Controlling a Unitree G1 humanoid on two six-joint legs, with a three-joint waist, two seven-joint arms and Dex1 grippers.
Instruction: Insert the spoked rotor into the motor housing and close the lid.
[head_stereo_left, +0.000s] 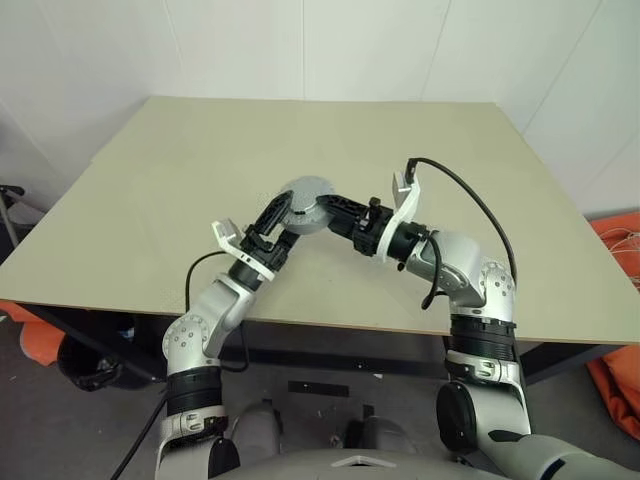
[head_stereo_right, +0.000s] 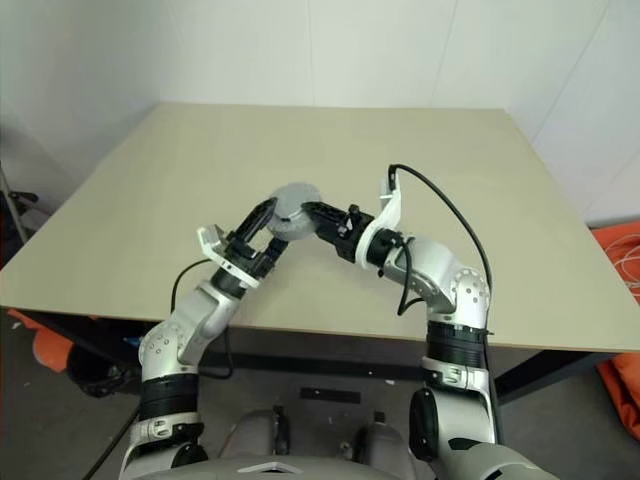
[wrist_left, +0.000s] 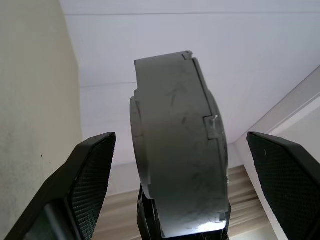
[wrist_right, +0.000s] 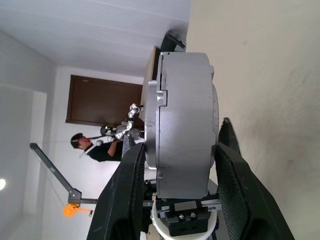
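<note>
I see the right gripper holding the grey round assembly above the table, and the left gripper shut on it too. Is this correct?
Not quite. The left gripper is open, its fingers apart on either side of the grey round assembly, as the left wrist view shows. The right gripper does hold it.

The round motor casing (wrist_right: 182, 125) is showing plain scuffed grey metal; the fingers (wrist_left: 87, 180) are showing black with a fine dotted texture; the table (head_stereo_left: 180, 170) is showing pale beige; the wall (head_stereo_left: 300, 45) is showing white.

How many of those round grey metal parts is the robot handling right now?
1: the round grey metal motor assembly is held above the beige table by the right gripper, between the open left gripper's fingers.
</note>
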